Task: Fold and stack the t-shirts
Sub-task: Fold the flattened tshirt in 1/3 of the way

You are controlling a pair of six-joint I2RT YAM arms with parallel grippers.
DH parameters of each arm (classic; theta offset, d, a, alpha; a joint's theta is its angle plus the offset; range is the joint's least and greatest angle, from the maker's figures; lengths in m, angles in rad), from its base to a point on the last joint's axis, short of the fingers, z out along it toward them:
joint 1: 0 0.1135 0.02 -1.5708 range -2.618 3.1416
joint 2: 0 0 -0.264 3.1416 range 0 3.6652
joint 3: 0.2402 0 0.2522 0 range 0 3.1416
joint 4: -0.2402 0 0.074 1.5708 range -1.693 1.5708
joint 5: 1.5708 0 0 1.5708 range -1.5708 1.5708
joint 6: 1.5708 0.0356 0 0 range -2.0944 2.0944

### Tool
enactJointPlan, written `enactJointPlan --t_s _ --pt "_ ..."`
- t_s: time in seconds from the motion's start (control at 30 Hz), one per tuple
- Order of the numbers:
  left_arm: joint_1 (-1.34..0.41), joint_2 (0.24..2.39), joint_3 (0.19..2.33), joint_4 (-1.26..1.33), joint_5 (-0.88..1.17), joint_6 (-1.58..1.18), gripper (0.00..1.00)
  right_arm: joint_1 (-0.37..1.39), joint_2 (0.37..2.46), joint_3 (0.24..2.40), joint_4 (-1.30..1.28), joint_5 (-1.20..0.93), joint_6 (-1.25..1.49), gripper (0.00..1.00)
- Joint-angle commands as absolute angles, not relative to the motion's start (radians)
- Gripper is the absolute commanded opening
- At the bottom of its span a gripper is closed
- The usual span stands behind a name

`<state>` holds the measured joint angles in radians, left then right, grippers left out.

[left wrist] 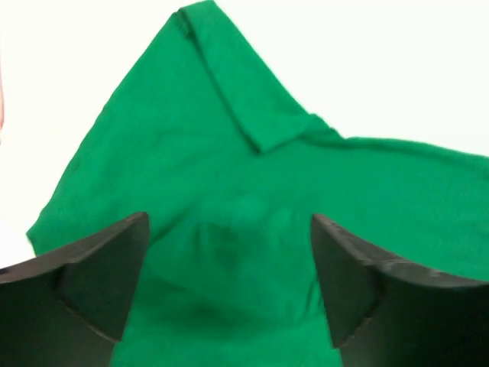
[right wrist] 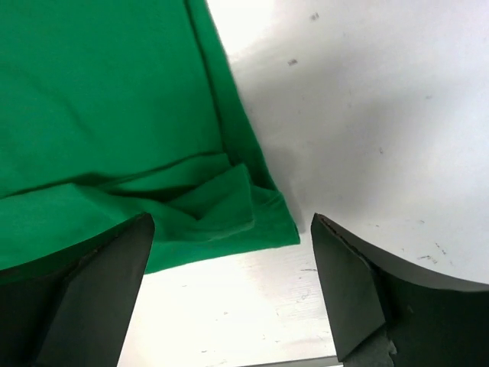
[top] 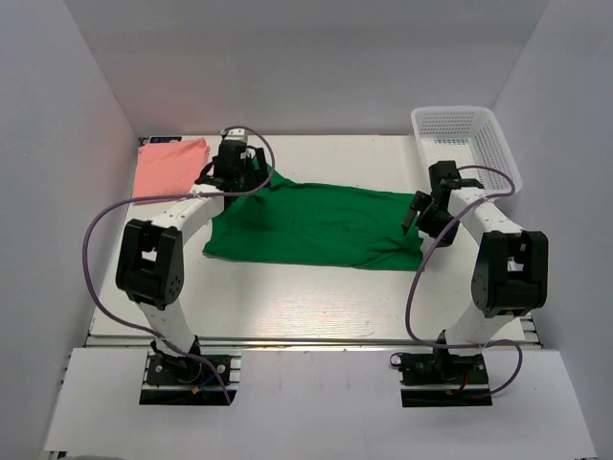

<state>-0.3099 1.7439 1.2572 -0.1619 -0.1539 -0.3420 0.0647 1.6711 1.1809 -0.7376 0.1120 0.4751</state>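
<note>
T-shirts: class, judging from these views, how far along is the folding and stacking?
Done: the pink shirt looks folded at the far-left corner. In hand: the green shirt lies spread out, open left tool over one end, open right tool at the other. Remaining: fold it, stack the two.

The top camera overlooks the whole tabletop [top: 306, 297] from above and behind, while wrist cameras peer closely past the left claw [left wrist: 229, 222] and right claw [right wrist: 231, 222] at opposite ends of the green shirt [top: 316, 225].

White table [top: 306, 297]: green t-shirt [top: 316, 225] spread across the middle, pink t-shirt [top: 170, 168] folded at far-left corner, white mesh basket [top: 495, 144] at far-right corner.
</note>
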Motion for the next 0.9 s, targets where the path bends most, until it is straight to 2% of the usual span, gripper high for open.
enactJointPlan --t_s 0.0,0.2,0.3,0.4,0.57,0.73,0.87 --pt "-0.295 1.788 1.362 -0.198 -0.141 -0.313 0.99 0.063 1.64 1.233 -0.71 0.106 0.469 0.89" --pt "-0.285 1.81 1.421 -0.31 -0.152 -0.331 0.99 0.069 1.502 1.137 -0.664 -0.034 0.417 0.89" --pt "-0.285 1.72 1.333 -0.288 -0.095 -0.345 0.99 0.072 1.407 1.071 -0.594 -0.103 0.367 0.89" --pt "-0.285 1.625 1.159 -0.227 0.0 -0.379 0.99 0.081 1.367 1.003 -0.517 -0.215 0.311 0.89" --pt "-0.305 1.582 1.0 -0.17 0.1 -0.431 0.99 0.117 1.413 0.966 -0.472 -0.327 0.295 0.89" --pt "-0.296 1.592 0.928 -0.17 0.12 -0.449 0.99 0.136 1.496 0.966 -0.437 -0.302 0.311 0.89" --pt "-0.287 1.614 0.89 -0.181 0.095 -0.459 0.99 0.132 1.575 1.014 -0.393 -0.195 0.354 0.89"
